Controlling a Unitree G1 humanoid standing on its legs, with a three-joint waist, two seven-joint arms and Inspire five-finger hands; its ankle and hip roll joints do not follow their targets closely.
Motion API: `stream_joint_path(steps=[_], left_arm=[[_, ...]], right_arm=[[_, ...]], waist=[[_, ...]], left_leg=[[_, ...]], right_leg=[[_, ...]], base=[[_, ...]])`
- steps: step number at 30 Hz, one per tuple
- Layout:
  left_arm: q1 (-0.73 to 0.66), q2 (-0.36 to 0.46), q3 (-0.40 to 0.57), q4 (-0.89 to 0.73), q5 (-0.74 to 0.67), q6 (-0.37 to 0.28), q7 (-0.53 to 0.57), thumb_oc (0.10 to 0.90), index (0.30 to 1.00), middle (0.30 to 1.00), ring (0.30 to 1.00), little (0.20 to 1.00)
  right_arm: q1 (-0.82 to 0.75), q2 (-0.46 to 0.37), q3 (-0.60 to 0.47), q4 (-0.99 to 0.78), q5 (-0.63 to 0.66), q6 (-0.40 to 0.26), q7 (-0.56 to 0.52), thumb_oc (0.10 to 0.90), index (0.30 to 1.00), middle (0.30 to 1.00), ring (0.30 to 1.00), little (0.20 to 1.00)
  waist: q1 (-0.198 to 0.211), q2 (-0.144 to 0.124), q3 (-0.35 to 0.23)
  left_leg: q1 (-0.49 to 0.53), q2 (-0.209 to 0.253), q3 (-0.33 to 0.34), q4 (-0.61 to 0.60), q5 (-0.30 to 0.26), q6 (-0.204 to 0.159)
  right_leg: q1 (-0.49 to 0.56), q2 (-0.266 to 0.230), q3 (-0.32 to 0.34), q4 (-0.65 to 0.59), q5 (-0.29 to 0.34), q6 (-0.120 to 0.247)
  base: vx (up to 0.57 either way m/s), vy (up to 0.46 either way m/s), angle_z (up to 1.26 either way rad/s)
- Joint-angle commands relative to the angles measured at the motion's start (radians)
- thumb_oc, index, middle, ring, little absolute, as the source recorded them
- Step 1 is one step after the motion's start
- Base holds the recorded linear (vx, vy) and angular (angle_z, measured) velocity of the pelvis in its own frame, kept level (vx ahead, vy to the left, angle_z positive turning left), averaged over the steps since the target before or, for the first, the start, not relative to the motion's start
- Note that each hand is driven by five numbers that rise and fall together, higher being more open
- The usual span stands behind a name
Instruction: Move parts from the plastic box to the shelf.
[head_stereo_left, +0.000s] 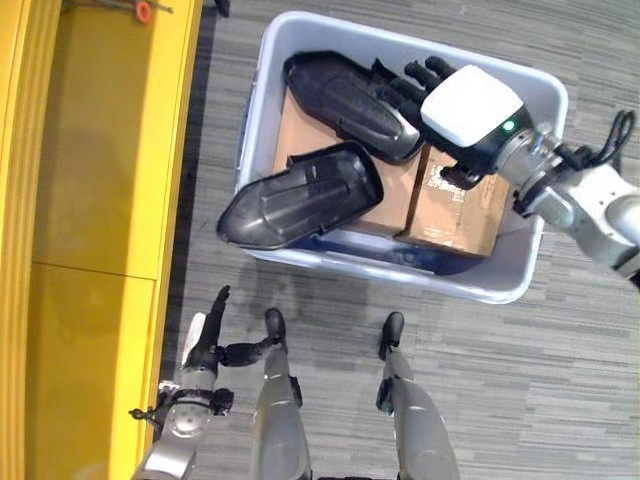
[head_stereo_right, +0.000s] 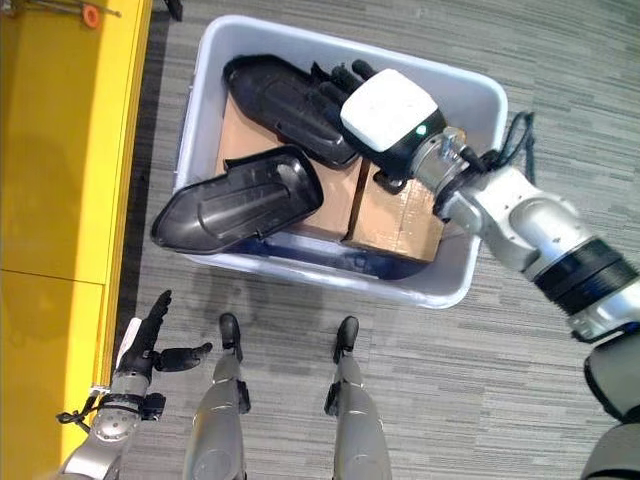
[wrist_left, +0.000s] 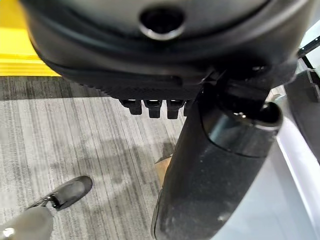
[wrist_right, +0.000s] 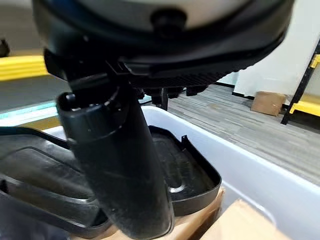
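Reaching into the plastic box (head_stereo_left: 520, 270) from the right, the right hand (head_stereo_left: 470, 105) hovers over the far black part (head_stereo_left: 345, 100), its dark fingers (head_stereo_left: 400, 85) stretched out fairly straight above that part's wider end; whether they actually touch it I cannot tell. In the right wrist view the thumb (wrist_right: 120, 165) stands out in front of the same black part (wrist_right: 185, 175), and nothing is gripped between thumb and fingers, so the hand is apart and holds nothing. The box sits on the grey floor (head_stereo_left: 560, 400), just beside the yellow shelf (head_stereo_left: 90, 200) that runs along the left. Inside it two brown cardboard boxes (head_stereo_left: 455, 205) lie side by side, and both black parts rest on top of them: the far one lies toward the back wall, and the near black part (head_stereo_left: 300, 195) lies tilted across the front left corner, its rounded tip sticking out over the rim. The left hand (head_stereo_left: 205, 345) hangs low next to the shelf, well apart from the box, its fingers relaxed and spread with the thumb pointing sideways, holding nothing.
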Motion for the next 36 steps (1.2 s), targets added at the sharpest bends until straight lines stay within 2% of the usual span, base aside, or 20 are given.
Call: stream_joint_path(steps=[1,11,20,31,36], left_arm=[[0.043,0.071,0.022,-0.073,-0.017,-0.057,0.020,0.900,1.000,1.000,1.000,1.000],[0.016,0.077,0.013,-0.080,-0.028,-0.057,0.031,0.900,1.000,1.000,1.000,1.000],[0.005,0.088,0.020,-0.084,-0.043,-0.070,0.047,0.900,1.000,1.000,1.000,1.000],[0.002,0.091,0.026,-0.096,-0.065,-0.084,0.066,0.900,1.000,1.000,1.000,1.000],[0.004,0.091,0.027,-0.100,-0.073,-0.089,0.074,0.900,1.000,1.000,1.000,1.000]], right_arm=[[-0.155,-0.073,0.016,-0.020,-0.033,-0.002,-0.060,0.900,1.000,1.000,1.000,1.000],[-0.239,-0.097,0.108,0.071,-0.048,0.014,-0.075,0.900,1.000,1.000,1.000,1.000],[-0.339,-0.104,0.236,0.177,-0.051,0.012,-0.077,0.900,1.000,1.000,1.000,1.000],[-0.472,-0.108,0.340,0.279,-0.048,0.026,-0.116,0.900,1.000,1.000,1.000,1.000],[-0.509,-0.103,0.347,0.328,-0.025,0.037,-0.138,0.900,1.000,1.000,1.000,1.000]], waist=[[0.017,-0.030,-0.021],[0.027,-0.024,-0.003],[0.036,-0.009,0.000],[0.048,0.002,0.000],[0.053,0.004,0.000]], left_leg=[[0.042,0.128,-0.013,-0.009,0.076,-0.078],[-0.008,0.130,-0.040,-0.009,0.096,-0.077],[-0.058,0.117,-0.049,-0.009,0.101,-0.080],[-0.153,0.107,-0.066,-0.009,0.111,-0.084],[-0.185,0.106,-0.074,-0.009,0.110,-0.082]], right_leg=[[-0.049,-0.044,-0.009,0.204,-0.147,0.032],[-0.115,-0.035,-0.028,0.256,-0.169,0.016],[-0.192,-0.045,-0.031,0.297,-0.185,0.013],[-0.306,-0.051,-0.038,0.338,-0.192,0.011],[-0.351,-0.050,-0.038,0.357,-0.193,0.011]], base=[[0.03,-0.044,-0.02],[0.04,-0.041,0.07],[0.03,-0.010,0.04],[0.03,-0.019,0.05],[0.01,-0.006,0.01]])
